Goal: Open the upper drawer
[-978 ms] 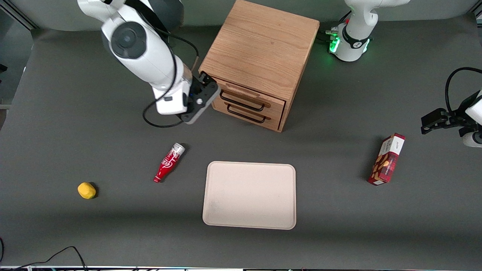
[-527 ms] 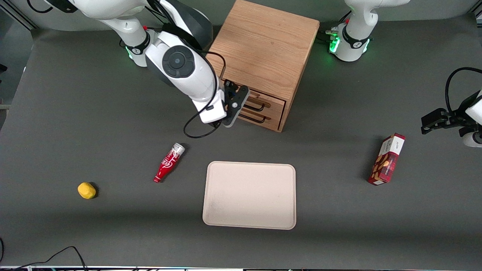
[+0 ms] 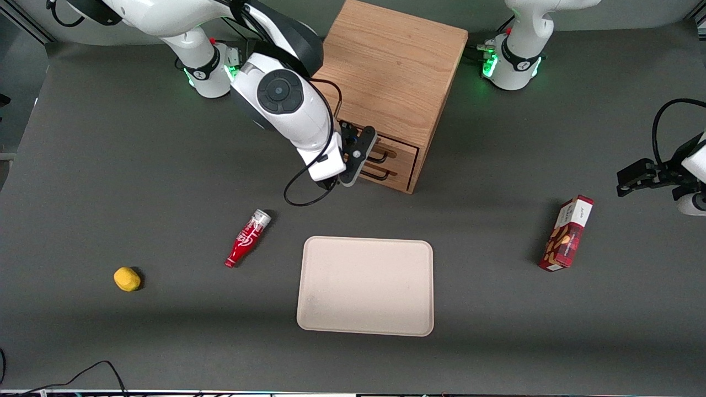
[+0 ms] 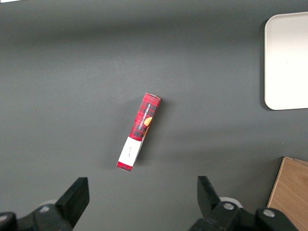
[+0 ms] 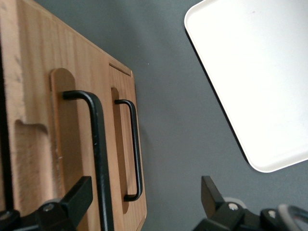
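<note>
Your gripper [image 3: 368, 151] is right in front of the cabinet [image 3: 386, 82].

Its fingers [image 5: 77, 197] are spread wide and hold nothing. The upper drawer [image 3: 401, 144] is shut, at the top of the cabinet's front, just above the lower drawer [image 3: 398, 165]. One finger sits beside the upper drawer's black handle [image 5: 98, 159]. The tray [image 3: 365, 285] lies nearer the front camera than the cabinet.
</note>
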`<state>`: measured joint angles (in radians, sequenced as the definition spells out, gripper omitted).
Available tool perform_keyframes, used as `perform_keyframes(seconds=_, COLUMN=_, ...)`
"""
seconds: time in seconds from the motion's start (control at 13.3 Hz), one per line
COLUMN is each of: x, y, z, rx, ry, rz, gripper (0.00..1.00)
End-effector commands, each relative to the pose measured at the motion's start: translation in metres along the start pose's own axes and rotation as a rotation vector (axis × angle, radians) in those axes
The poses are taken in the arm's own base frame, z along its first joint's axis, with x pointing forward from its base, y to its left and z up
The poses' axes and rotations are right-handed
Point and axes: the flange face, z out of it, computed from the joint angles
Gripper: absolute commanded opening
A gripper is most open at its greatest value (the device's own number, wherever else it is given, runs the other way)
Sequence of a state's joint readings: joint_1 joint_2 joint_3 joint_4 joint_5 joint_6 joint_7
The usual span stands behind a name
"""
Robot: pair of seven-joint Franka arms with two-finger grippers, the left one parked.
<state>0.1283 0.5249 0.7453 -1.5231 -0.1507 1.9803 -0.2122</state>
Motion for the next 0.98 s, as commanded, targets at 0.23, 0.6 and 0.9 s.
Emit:
perform_keyframes(seconds=0.23, x=0.006, y=0.002, z=0.021, rx=-0.041, ry=-0.006, rz=-0.056, gripper=1.00)
perform_keyframes(seconds=0.6, x=0.000, y=0.033, z=0.020, rx=-0.064, ry=-0.001, rz=-0.067, gripper=1.00)
perform_keyframes(seconds=0.9, x=-0.007, y=0.070, z=0.010, rx=-0.099, ry=0.009, rz=-0.062, gripper=1.00)
